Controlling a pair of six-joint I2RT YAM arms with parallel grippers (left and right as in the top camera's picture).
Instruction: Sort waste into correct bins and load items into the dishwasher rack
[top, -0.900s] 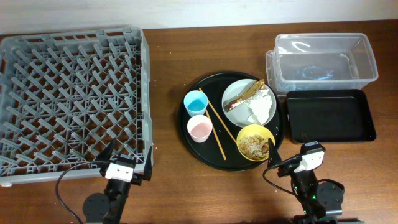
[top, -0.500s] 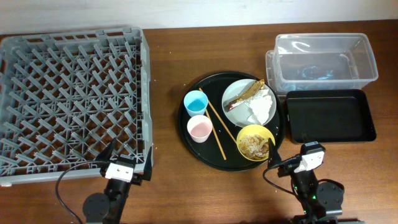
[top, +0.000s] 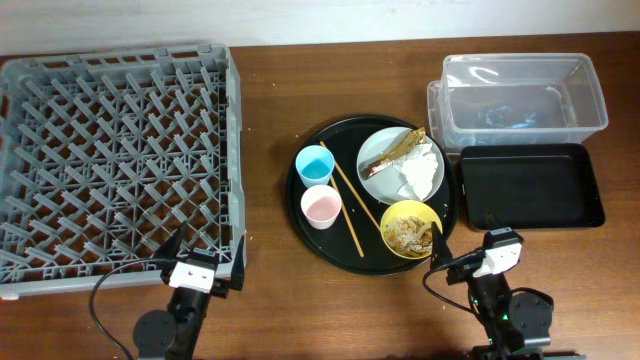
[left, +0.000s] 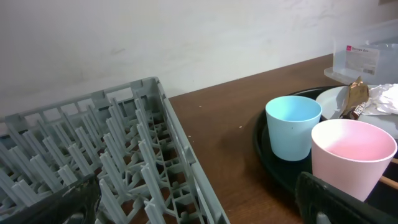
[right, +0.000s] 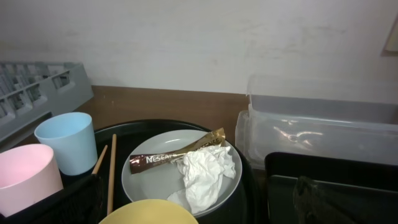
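- As I judge it, nothing is sorted or loaded yet. The dishwasher rack (top: 234, 160) holds no dishes and the black rectangular tray (top: 530, 185) is bare.
- The clear tub (top: 598, 100) shows something bluish inside, too blurred to name.
- Everything else sits on the round black tray (top: 366, 225) at the middle of the worktop (top: 270, 100).
- On that tray, the pale plate (top: 372, 178) carries the brown-gold wrapper (top: 394, 150) and the crumpled white napkin (top: 420, 176), and the yellow bowl (top: 385, 228) holds the food scraps (top: 410, 234).
- The light blue cup (top: 315, 165) and pink cup (top: 322, 207) stand on the tray's left side, and the two chopsticks (top: 345, 200) lie between the cups and the plate.
- Left to do: all the waste goes to the bins and every dish goes to the rack.
- The left claw (left: 199, 183) is spread and empty at the near edge, by the rack's near right corner.
- The right claw (right: 198, 183) is also spread and empty at the near edge, just to the right of the bowl.
- The rack fills the left side of the worktop. A bare strip between its right wall and the round tray leaves a lane for moving.
- The right side is tight. The tub sits in the far right corner with the rectangular tray just beside it on the near side, and the round tray's rim comes close to that tray.
- The cups stand close together and the chopsticks run just beside the pink cup, so a spread claw probably has little margin there.
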